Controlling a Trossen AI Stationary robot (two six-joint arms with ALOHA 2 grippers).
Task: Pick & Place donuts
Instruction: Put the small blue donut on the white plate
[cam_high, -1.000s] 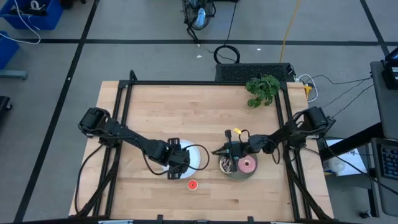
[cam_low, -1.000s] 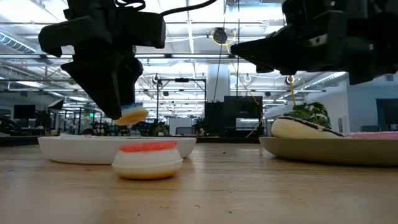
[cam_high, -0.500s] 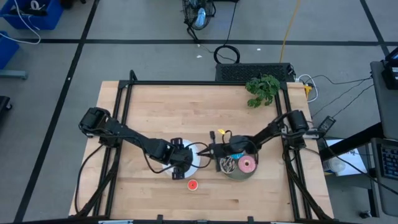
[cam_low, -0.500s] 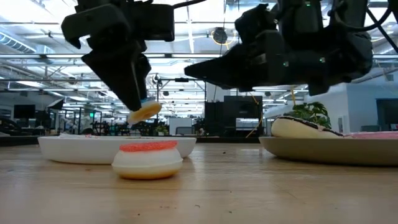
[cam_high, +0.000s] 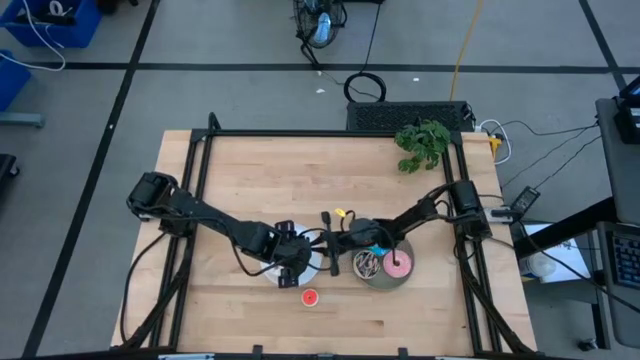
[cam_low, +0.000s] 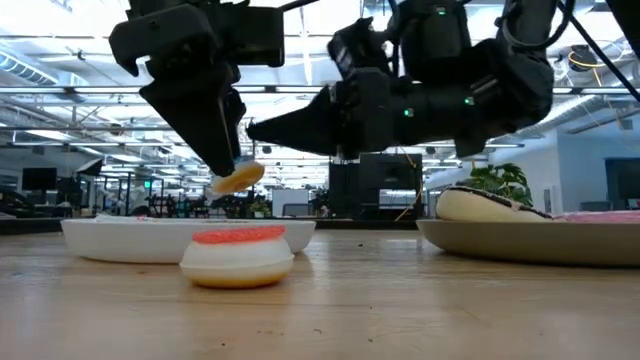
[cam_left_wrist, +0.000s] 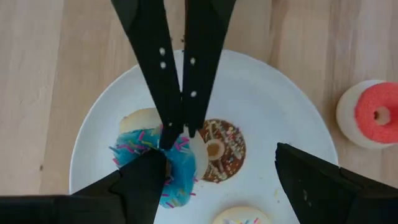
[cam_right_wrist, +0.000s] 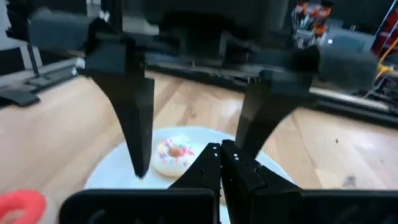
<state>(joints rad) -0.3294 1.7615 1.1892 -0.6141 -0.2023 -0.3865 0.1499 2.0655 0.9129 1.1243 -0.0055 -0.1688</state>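
Observation:
My left gripper (cam_left_wrist: 217, 160) hangs open over the white plate (cam_left_wrist: 280, 106), pointing steeply down. A blue sprinkled donut (cam_left_wrist: 177, 177) clings to one of its fingers. My right gripper (cam_left_wrist: 180, 124) is shut and reaches level from the table's right. Its tip (cam_low: 250, 128) stands between the left fingers and above the donut, apart from it in the low view. A brown donut (cam_left_wrist: 221, 149) and a white one (cam_left_wrist: 242, 216) lie on the white plate. A red donut (cam_high: 309, 297) sits on the table. A pink donut (cam_high: 398, 265) and a dark one (cam_high: 367, 265) lie on the grey plate (cam_high: 385, 283). My left gripper carries the blue donut (cam_low: 238, 178) at the tip of one finger (cam_left_wrist: 146, 180); the other finger (cam_left_wrist: 311, 180) stands far from it. The finger hides the contact, so whether it goes through the hole cannot be told. The donut hangs tilted, clear of the plate.
A green plant (cam_high: 422, 145) stands at the table's far right corner. A dark frame runs along the table's left, far and right edges (cam_high: 330, 133). Bare wood lies near the front edge and across the far half.
My right gripper, still shut, has travelled from over the grey plate toward the table's left and sunk a little. Its tip is now over the white plate between the left fingers. The blue donut stays on the left finger, clear of the plate.

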